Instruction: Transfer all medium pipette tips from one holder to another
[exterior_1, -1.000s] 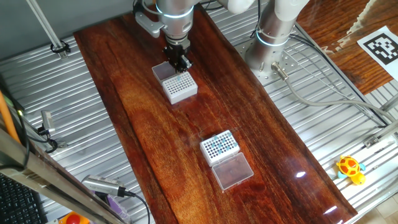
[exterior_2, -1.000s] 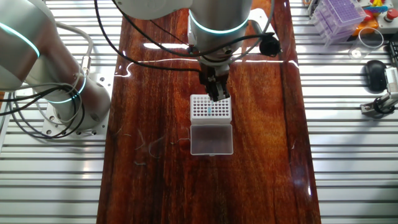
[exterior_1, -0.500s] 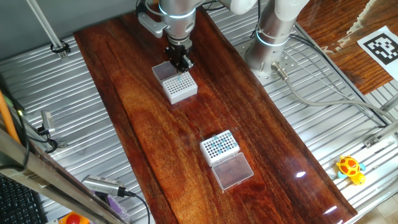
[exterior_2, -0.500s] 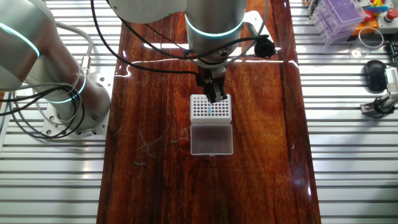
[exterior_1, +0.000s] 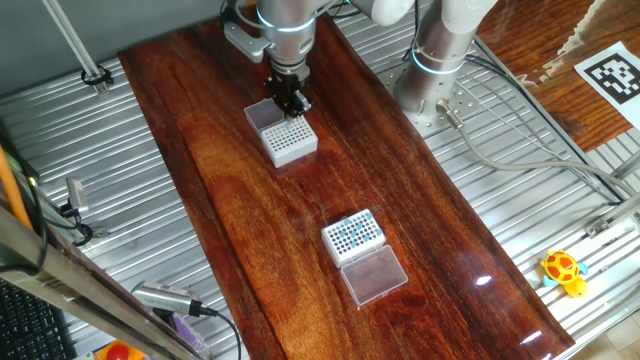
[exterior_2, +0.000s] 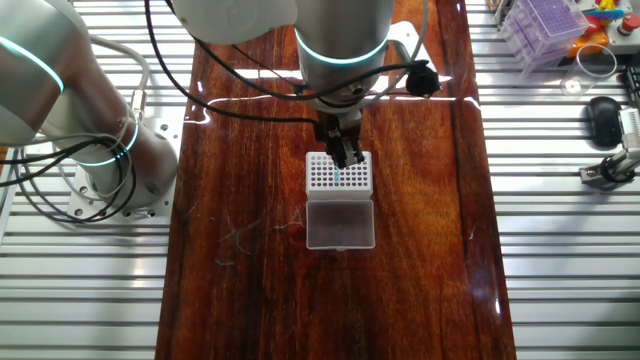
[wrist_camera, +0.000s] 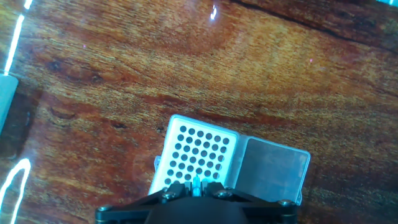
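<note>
Hand (exterior_2: 341, 160) over the far white rack (exterior_1: 290, 140): we see our fingers pinched shut on one teal tip (exterior_2: 340, 177), just above the rack's holes. That rack sits on the brown wooden bench (exterior_1: 240, 200) with its clear lid (exterior_2: 340, 222) open flat beside it. Well apart, nearer the bench's other end, a second rack (exterior_1: 353, 234) shows many dark teal dots in its holes.
</note>
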